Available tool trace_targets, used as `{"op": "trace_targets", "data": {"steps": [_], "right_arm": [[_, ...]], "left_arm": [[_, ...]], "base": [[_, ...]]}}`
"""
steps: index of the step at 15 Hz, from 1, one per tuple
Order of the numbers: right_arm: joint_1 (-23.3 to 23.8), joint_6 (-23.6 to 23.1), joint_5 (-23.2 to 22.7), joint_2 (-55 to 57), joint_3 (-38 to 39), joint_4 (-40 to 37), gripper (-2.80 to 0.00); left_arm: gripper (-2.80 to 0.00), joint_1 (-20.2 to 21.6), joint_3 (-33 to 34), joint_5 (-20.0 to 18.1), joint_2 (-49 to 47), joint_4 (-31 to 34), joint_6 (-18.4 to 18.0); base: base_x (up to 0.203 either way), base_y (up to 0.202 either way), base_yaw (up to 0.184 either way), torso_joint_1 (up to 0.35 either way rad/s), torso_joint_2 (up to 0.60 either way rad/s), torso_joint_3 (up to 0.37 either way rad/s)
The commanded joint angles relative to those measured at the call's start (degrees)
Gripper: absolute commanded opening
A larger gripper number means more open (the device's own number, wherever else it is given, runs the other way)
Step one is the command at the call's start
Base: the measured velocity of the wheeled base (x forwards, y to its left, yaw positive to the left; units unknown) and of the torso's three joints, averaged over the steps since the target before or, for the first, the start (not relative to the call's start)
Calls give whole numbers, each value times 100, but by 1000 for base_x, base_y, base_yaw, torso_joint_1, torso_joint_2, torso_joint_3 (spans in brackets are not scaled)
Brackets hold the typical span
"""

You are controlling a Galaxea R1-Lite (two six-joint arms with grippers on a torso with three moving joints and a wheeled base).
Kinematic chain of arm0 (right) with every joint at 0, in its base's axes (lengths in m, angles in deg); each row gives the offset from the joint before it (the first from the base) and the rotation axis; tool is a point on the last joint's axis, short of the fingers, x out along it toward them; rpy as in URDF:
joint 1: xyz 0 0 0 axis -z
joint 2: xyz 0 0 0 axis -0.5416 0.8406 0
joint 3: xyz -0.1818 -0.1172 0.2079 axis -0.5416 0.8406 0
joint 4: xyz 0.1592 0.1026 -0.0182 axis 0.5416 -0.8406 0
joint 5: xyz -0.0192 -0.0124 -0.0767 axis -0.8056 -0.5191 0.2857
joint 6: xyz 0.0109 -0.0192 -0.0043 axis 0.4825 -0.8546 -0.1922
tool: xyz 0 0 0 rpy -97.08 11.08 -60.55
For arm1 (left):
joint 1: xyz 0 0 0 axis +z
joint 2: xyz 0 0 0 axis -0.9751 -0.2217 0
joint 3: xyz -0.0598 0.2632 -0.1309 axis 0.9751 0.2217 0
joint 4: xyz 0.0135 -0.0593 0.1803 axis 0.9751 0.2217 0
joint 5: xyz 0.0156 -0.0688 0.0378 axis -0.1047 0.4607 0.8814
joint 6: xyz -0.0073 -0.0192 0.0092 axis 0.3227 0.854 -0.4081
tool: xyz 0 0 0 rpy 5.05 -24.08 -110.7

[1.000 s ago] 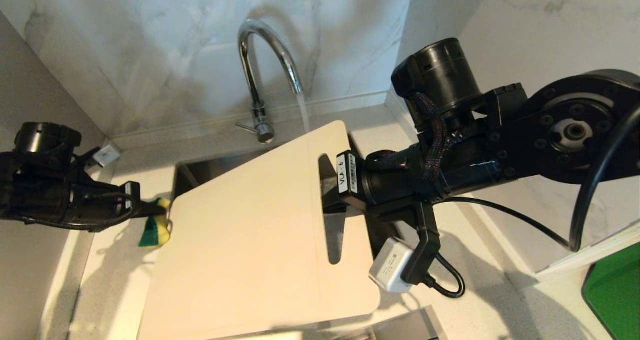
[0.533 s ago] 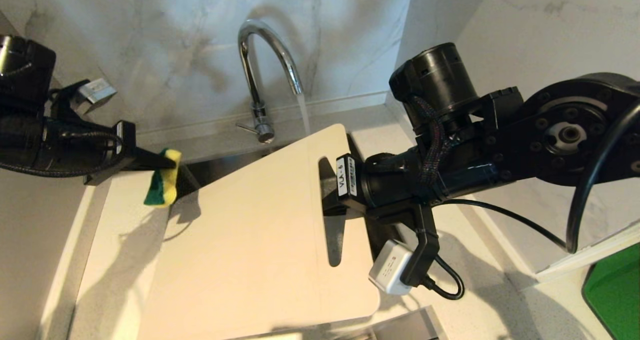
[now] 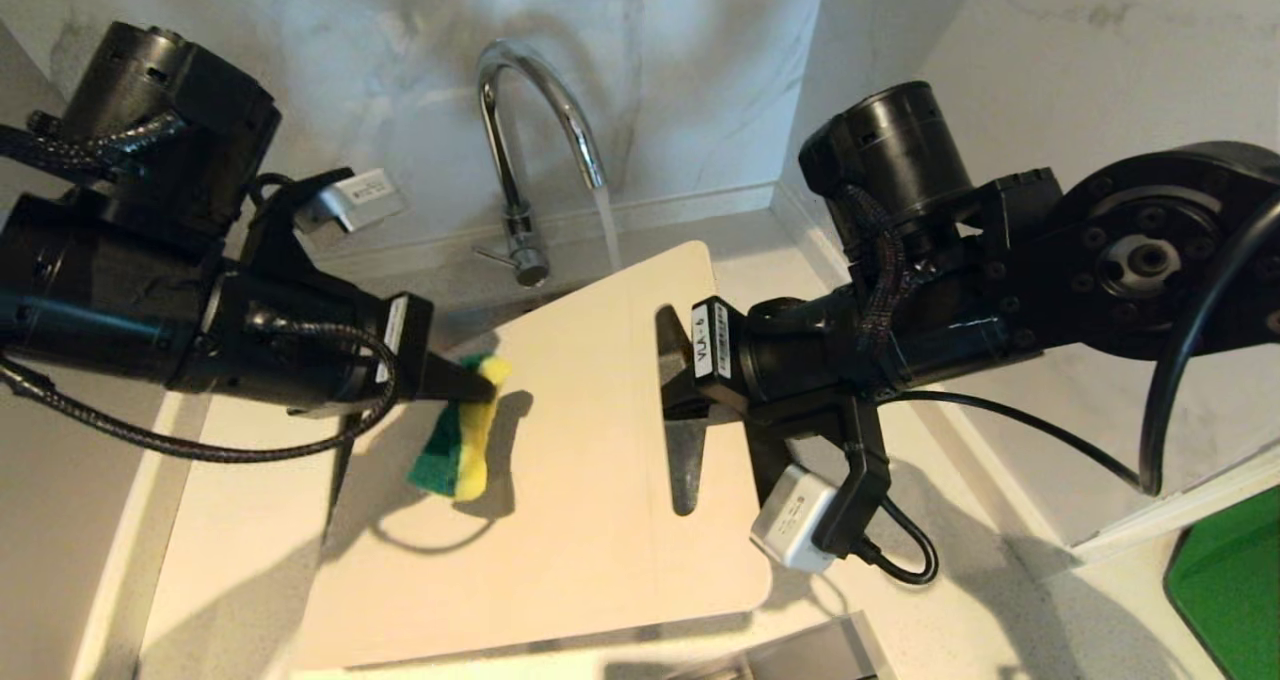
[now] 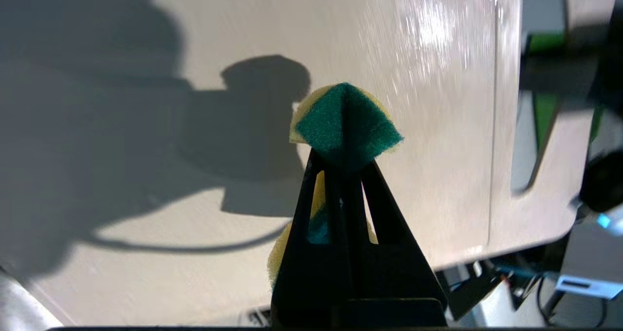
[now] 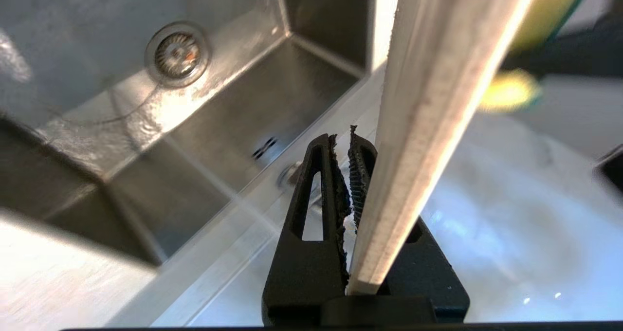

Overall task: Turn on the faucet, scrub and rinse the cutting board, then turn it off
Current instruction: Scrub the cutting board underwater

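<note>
The chrome faucet (image 3: 520, 110) stands at the back and water (image 3: 608, 225) runs from its spout past the far edge of the cutting board (image 3: 580, 500) into the sink. The board is tilted over the sink, and my right gripper (image 3: 675, 400) is shut on it at the handle cutout; its edge (image 5: 428, 102) runs past the right gripper (image 5: 343, 141) in the right wrist view. My left gripper (image 3: 480, 388) is shut on a yellow-and-green sponge (image 3: 455, 450) that hangs over the board's left half. The left wrist view has the left gripper (image 4: 343, 158) pinching the sponge (image 4: 345, 121) just above the wet board (image 4: 438, 151).
The steel sink (image 5: 97, 102) with its drain (image 5: 177, 53) lies under the board. Pale speckled countertop (image 3: 230, 520) runs along the left and front, and marble walls close the back and right. A green object (image 3: 1230, 580) sits at the right edge.
My left arm has swung in from the left counter, carrying the sponge up and over onto the board's left half. The right gripper and board have shifted slightly right.
</note>
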State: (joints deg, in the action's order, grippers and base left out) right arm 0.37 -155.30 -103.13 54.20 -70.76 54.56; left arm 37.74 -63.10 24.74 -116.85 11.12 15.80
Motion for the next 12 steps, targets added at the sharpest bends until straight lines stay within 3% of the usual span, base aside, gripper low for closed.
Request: {"op": "trace_targets", "data": {"steps": [1, 4, 8, 12], "right_arm": [[147, -87, -26, -51, 95, -18, -280], [140, -93, -125, -41, 53, -18, -280], [140, -89, -158, -52, -9, -18, -280], [149, -80, -167, -102, -9, -18, -280]], "left_arm": [[-280, -420, 123, 149, 124, 9, 56], [-280, -553, 492, 691, 13, -304, 64], [-280, -692, 1333, 913, -224, -1620, 45], [-280, -679, 1744, 1089, -273, -1776, 133]], "base": [[0, 0, 0, 0, 0, 0], [0, 0, 0, 0, 0, 0], [0, 0, 0, 0, 0, 0], [0, 0, 0, 0, 0, 0]]}}
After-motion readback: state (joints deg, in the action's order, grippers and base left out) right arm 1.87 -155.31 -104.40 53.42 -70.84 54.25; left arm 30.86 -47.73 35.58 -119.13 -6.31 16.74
